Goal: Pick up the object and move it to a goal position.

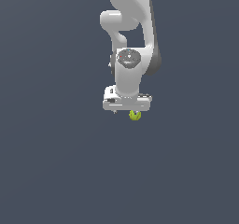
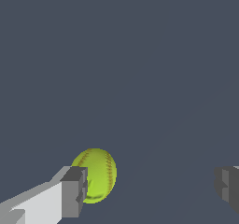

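The object (image 2: 95, 174) is a small yellow-green ball with thin reddish seam lines. In the wrist view it lies between the jaws of my gripper (image 2: 151, 188), close against one grey fingertip (image 2: 75, 190) and far from the other fingertip (image 2: 228, 186). The jaws stand wide apart, so the gripper is open. In the exterior view the ball (image 1: 135, 115) peeks out just under the white gripper (image 1: 128, 110), toward the exterior view's right side of the hand; the hand hides the fingers there. No goal position shows in either view.
The white arm (image 1: 130, 36) rises from the hand to the top edge of the exterior view. A plain dark blue-grey ground (image 1: 56, 162) fills everything else.
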Available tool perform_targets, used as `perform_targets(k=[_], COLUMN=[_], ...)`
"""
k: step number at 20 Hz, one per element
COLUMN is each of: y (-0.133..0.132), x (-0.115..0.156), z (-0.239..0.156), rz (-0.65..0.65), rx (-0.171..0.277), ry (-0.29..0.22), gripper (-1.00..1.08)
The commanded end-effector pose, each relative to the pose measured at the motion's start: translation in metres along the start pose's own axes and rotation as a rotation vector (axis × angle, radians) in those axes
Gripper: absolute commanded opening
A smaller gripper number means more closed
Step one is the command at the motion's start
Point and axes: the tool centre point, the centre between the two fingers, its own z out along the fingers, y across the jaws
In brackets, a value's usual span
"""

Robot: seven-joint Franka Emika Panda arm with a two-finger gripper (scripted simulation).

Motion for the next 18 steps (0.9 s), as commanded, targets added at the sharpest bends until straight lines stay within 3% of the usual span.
perform_targets(k=[1, 9, 18], y=[-0.012, -0.047, -0.057], x=[-0.009, -0.042, -0.053], z=[0.010, 0.038, 0.046], rz=[0.013, 0.055, 0.067], rx=[-0.002, -0.004, -0.003], ry=[0.006, 0.028, 0.034], gripper=[1.00, 1.00, 1.00])
